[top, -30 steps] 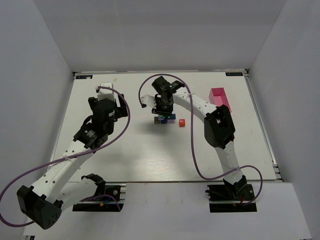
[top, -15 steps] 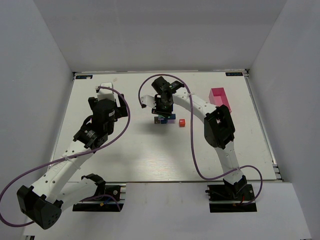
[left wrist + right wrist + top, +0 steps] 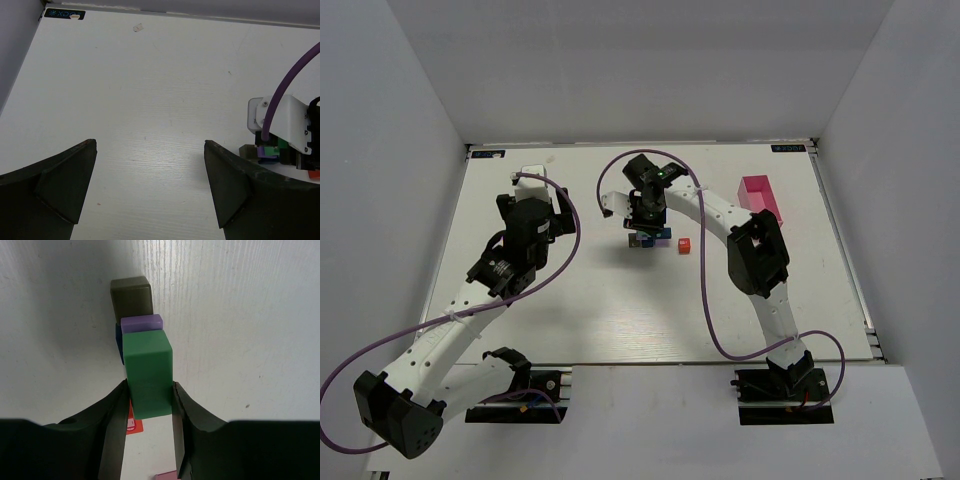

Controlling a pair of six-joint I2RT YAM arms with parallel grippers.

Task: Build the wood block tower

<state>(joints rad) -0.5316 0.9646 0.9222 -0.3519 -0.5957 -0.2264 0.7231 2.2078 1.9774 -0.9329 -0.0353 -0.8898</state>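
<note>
The wood block tower (image 3: 650, 239) stands as a small multicoloured cluster at the table's middle. My right gripper (image 3: 643, 222) hangs right over it, shut on a green block (image 3: 147, 372). Beneath that block the right wrist view shows a purple block (image 3: 142, 323), a blue block (image 3: 119, 342) and a dark grey block (image 3: 131, 297); whether the green one rests on them I cannot tell. A loose red block (image 3: 684, 245) lies just right of the cluster. My left gripper (image 3: 149, 150) is open over bare table, left of the tower (image 3: 270, 151).
A pink rectangular tray (image 3: 760, 194) sits at the far right of the table. The right arm's purple cable (image 3: 285, 90) loops above the tower. White walls close off the left, right and far sides.
</note>
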